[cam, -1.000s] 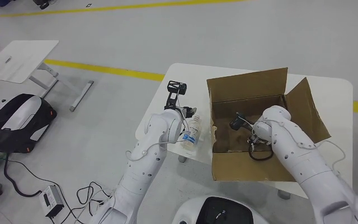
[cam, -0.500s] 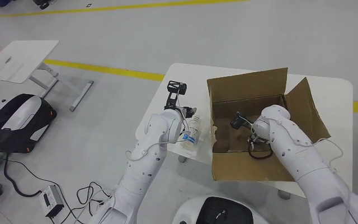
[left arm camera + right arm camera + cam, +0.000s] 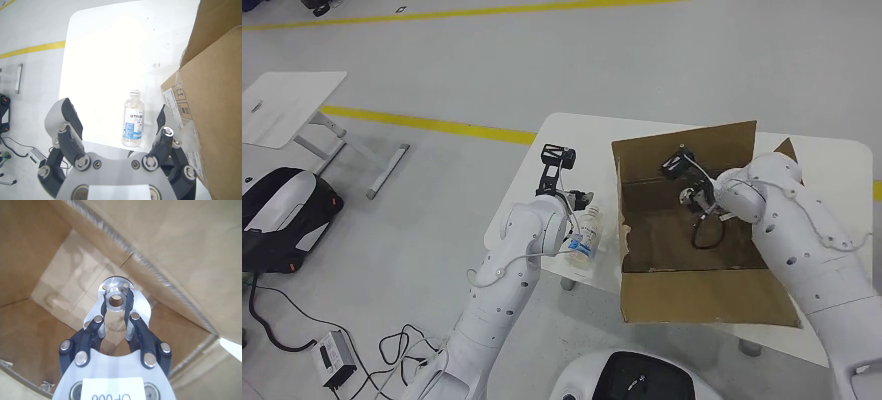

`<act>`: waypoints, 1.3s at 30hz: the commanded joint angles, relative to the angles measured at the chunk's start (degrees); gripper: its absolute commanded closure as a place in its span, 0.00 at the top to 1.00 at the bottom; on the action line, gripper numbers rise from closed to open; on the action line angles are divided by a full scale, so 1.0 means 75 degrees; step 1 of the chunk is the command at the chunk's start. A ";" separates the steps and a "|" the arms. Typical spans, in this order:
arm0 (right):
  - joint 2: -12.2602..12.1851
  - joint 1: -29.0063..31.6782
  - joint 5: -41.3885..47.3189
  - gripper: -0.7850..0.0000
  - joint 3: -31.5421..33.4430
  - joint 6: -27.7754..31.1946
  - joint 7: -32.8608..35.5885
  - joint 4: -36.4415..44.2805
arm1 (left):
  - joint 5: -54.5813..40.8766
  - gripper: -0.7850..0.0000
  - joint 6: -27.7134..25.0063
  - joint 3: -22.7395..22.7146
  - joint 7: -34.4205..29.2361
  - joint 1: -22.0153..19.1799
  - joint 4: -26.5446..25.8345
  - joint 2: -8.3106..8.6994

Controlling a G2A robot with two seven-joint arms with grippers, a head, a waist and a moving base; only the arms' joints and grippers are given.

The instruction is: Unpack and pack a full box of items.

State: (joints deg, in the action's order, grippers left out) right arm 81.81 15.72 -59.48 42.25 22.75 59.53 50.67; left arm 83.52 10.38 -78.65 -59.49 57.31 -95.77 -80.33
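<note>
An open cardboard box [image 3: 697, 285] stands on the white table [image 3: 562, 135]. Above its inside, near the far wall, my right gripper [image 3: 675, 162] is shut on a small silver metal flange [image 3: 114, 293], a round part with a centre hole, held between the black pads [image 3: 129, 301] over the bare box floor [image 3: 62, 289]. A clear plastic bottle [image 3: 133, 121] with a white and blue label lies on the table beside the box wall [image 3: 209, 106]. My left gripper [image 3: 117, 117] hangs open above the table's near edge, with the bottle [image 3: 585, 236] between and below its fingers, untouched.
The box flaps [image 3: 787, 190] stand up at the far and right sides. A small white side table [image 3: 287, 105] stands on the floor at the left, with a dark device [image 3: 277, 215] and cables [image 3: 392, 350] below it. Bare tabletop lies beyond the bottle.
My right gripper has risen from low in the box and swung toward the far wall, carrying the metal flange. The left arm and the bottle have not moved.
</note>
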 commanded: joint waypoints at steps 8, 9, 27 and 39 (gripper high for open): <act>-0.1300 0.3402 -0.0960 0.00 0.3183 0.0020 0.1033 0.6181 | 0.0000 1.00 0.0000 0.0000 0.0000 0.0000 0.0000 0.0000; -0.1364 0.3719 -0.1023 0.00 0.3411 0.0057 0.1066 0.6645 | 0.0000 1.00 0.0000 0.0000 0.0000 0.0000 0.0000 0.0000; -0.1515 0.4555 -0.1247 0.00 0.3968 0.0112 0.0689 0.7672 | 0.0000 1.00 0.0000 0.0000 0.0000 0.0000 0.0000 0.0000; -0.1771 0.5429 -0.0757 0.00 0.6119 0.0061 -0.0081 0.9724 | 0.0000 1.00 0.0000 0.0000 0.0000 0.0000 0.0000 0.0000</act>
State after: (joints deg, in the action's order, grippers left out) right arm 68.68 55.62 -65.50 86.69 23.07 58.79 122.69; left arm 83.52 10.38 -78.65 -59.49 57.31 -95.77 -80.33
